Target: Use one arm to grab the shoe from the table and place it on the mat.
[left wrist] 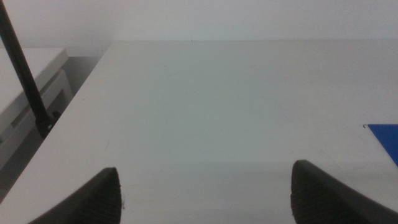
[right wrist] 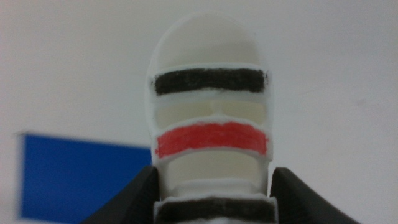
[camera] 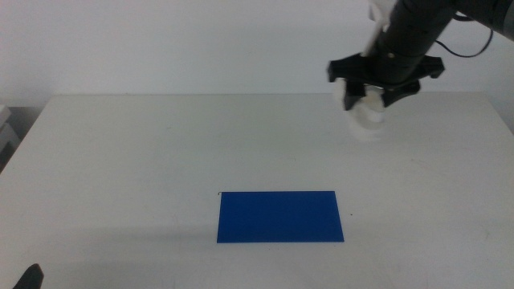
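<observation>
My right gripper (camera: 371, 98) is shut on the white shoe (camera: 369, 119) and holds it above the table (camera: 161, 160) at the back right. In the right wrist view the shoe (right wrist: 210, 118) sits between the two dark jaws, showing its two black stripes and one red stripe. The blue mat (camera: 279, 216) lies flat at the front middle of the table, nearer the camera than the held shoe; it also shows in the right wrist view (right wrist: 74, 177). My left gripper (left wrist: 205, 193) is open and empty, waiting low at the front left corner.
A corner of the mat (left wrist: 385, 140) shows in the left wrist view. A black rod (left wrist: 25, 74) and a white shelf (left wrist: 31, 93) stand beyond the table's left edge.
</observation>
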You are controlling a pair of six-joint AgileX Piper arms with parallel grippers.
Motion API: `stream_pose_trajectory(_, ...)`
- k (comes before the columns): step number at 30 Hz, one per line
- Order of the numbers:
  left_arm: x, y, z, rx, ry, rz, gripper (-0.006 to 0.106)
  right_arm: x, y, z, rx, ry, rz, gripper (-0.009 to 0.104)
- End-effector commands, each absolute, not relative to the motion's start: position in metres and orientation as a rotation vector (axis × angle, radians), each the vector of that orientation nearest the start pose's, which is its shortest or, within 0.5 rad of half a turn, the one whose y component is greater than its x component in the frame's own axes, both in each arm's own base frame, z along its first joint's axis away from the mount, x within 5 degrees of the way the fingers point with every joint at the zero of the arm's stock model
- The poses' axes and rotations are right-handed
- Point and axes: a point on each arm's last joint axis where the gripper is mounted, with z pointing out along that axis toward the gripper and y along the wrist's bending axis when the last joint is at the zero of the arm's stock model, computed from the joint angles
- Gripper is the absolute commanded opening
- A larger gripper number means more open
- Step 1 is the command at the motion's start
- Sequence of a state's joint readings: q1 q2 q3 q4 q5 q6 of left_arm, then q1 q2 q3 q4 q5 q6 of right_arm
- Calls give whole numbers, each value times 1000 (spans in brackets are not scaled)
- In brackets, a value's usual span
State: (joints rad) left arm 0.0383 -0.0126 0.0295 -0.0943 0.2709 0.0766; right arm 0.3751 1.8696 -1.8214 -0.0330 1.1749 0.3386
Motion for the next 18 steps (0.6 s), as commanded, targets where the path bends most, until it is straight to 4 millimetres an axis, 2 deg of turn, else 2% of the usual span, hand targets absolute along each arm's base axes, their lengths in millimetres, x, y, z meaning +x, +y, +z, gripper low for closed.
stream_pose_trajectory(1,55,0,185,-39,1684,-12,94,356,156,374,-48,2608,234,-4)
stream_pose_trajectory(5,55,0,185,-39,1684,-12,94,338,185,376,-48,2627,261,-4)
stream_pose_trajectory(11,55,0,185,-39,1684,-12,94,319,219,371,43,2624,196,-4)
stream_pose_trajectory(18,55,0,185,-39,1684,-12,94,306,258,349,78,2666,200,-4)
